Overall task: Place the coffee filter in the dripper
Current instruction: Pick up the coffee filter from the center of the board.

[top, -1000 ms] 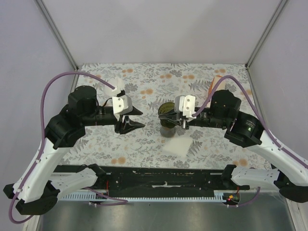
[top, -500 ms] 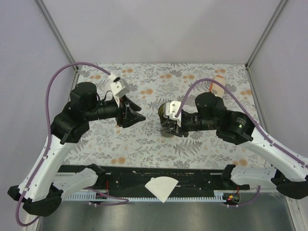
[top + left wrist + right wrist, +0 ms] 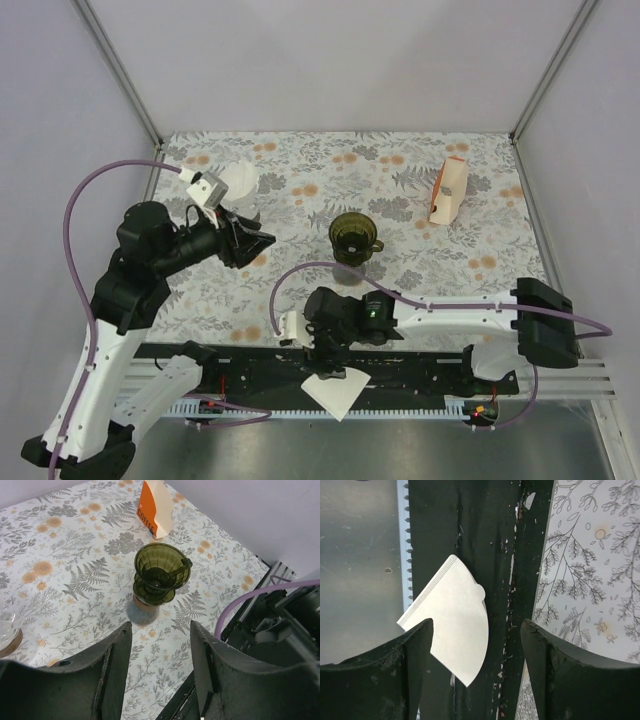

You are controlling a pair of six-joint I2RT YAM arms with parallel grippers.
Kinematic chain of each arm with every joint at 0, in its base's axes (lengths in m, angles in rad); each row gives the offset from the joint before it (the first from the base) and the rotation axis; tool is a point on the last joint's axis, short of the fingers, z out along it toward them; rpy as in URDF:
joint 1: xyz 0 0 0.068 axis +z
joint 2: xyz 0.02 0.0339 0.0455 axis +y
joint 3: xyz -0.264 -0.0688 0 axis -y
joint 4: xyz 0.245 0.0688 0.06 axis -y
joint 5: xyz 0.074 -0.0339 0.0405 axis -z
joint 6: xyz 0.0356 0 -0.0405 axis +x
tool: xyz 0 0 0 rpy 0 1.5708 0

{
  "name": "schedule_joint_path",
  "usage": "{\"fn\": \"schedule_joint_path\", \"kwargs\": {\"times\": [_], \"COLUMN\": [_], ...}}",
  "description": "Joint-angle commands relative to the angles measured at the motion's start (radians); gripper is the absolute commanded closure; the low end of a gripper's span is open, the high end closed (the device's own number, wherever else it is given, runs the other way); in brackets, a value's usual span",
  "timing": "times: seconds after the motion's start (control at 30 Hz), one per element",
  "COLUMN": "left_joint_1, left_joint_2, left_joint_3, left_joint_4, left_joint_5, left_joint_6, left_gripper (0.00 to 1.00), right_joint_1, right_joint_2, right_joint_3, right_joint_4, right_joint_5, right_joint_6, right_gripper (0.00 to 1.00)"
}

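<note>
Top view: shows the dripper (image 3: 355,237) upright at mid-table and the coffee filter (image 3: 335,390) lying flat off the cloth, on the black rail (image 3: 420,372) at the near edge. Places the right gripper (image 3: 324,362) just above the filter, and the left gripper (image 3: 252,240) left of the dripper, well apart from it.

Left wrist view: finds the jaws spread wide with nothing between them (dripper ahead, orange packet (image 3: 156,507) beyond it).

Right wrist view: finds the jaws wide apart, the filter flat below them, ungripped, partly overlapping the metal sheet (image 3: 360,555)
</note>
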Motion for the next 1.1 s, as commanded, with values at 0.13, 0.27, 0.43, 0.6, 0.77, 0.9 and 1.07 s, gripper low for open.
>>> {"fn": "schedule_joint_path", "kwargs": {"times": [0.13,0.27,0.43,0.6,0.77,0.9,1.07], "left_joint_1": [0.086,0.099,0.099,0.099,0.099,0.098,0.099], "left_joint_2": [-0.116,-0.139,-0.13,-0.091,-0.08,-0.082,-0.076], "left_joint_3": [-0.068,-0.082,-0.065,-0.029,-0.013,-0.024,-0.022], "left_joint_4": [0.067,0.072,0.067,0.033,0.023,0.02,0.003], "left_joint_5": [0.055,0.076,0.108,0.13,0.153,0.153,0.15], "left_joint_6": [-0.096,-0.104,-0.094,-0.064,-0.036,-0.022,0.013], "left_gripper": [0.44,0.44,0.45,0.47,0.48,0.49,0.5], "right_joint_1": [0.049,0.094,0.115,0.115,0.114,0.114,0.102], "right_joint_2": [0.134,0.188,0.254,0.298,0.28,0.235,0.079], "right_joint_3": [-0.057,-0.098,-0.135,-0.134,-0.135,-0.091,-0.049], "right_joint_4": [0.171,0.226,0.298,0.302,0.279,0.227,0.188], "right_joint_5": [0.021,0.112,0.15,0.133,0.165,0.179,0.196], "right_joint_6": [-0.019,0.016,0.056,0.094,0.096,0.073,0.027], "right_gripper": [0.2,0.2,0.3,0.74,1.0,1.0,1.0]}}
